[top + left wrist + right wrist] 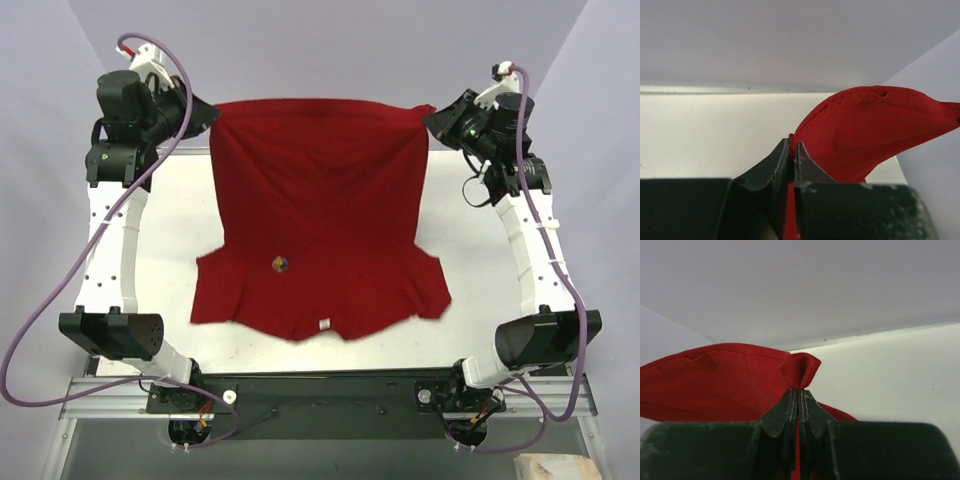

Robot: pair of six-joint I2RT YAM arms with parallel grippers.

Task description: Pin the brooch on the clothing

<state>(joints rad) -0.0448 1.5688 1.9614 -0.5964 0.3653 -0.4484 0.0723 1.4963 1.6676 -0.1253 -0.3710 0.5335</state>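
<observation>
One view, overhead, shows the brooch [280, 264] on the clothing [320, 190].

Bright, soft light fills every view. In the top view the white table [165, 250] looks very pale, and the shirt [320, 190] lays only a thin, soft shadow along its 6 o'clock edge. Up close, the left gripper [793, 146] and right gripper [799, 391] look blurry at 6 o'clock.

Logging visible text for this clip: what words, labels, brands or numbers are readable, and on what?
No text can be read anywhere.
The small white label inside the collar of the deep-red fabric T-shirt: too small to read.
The tiny round golden-orange brooch: colour patches only, nothing legible.
</observation>
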